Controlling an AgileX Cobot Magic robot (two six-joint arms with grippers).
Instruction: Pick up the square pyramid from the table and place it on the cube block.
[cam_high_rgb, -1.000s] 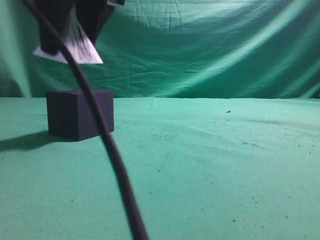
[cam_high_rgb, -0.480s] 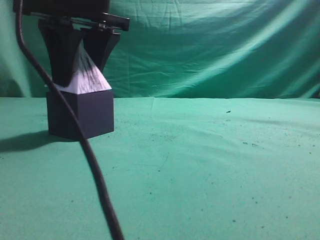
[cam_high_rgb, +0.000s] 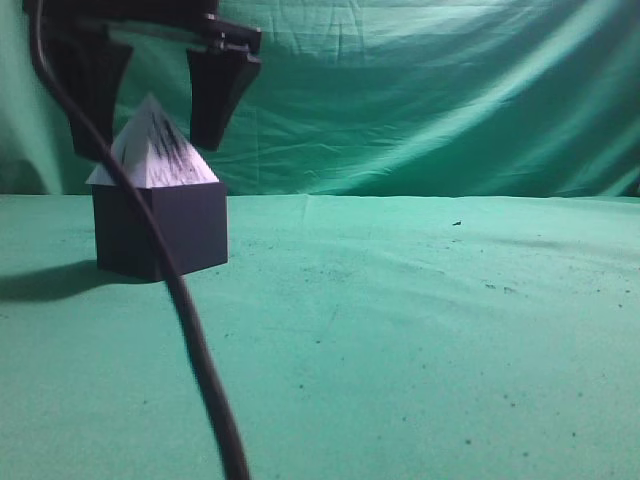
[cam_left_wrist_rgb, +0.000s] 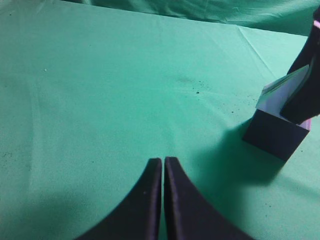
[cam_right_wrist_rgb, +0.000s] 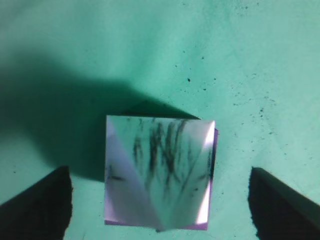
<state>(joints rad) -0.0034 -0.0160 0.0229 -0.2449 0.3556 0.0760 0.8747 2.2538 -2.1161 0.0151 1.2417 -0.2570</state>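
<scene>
The square pyramid (cam_high_rgb: 152, 150), white with black streaks, stands upright on the dark cube block (cam_high_rgb: 165, 235) at the left of the green table (cam_high_rgb: 420, 330). My right gripper (cam_high_rgb: 148, 145) hangs over it, open, one finger on each side of the pyramid and clear of it. In the right wrist view the pyramid (cam_right_wrist_rgb: 150, 150) covers the cube top between the spread fingers (cam_right_wrist_rgb: 159, 172); only a thin purple cube edge (cam_right_wrist_rgb: 215, 150) shows. My left gripper (cam_left_wrist_rgb: 163, 162) is shut and empty over bare cloth, well to the left of the cube (cam_left_wrist_rgb: 272, 137) and pyramid (cam_left_wrist_rgb: 277, 95).
A thick black cable (cam_high_rgb: 190, 340) hangs across the front of the exterior view, crossing the cube. A draped green backdrop (cam_high_rgb: 420, 100) closes the far side. Green table cloth with small dark specks spreads to the right of the cube.
My right gripper came down with the pyramid, set it on the cube, then opened. Its fingers now stand apart from the pyramid.
</scene>
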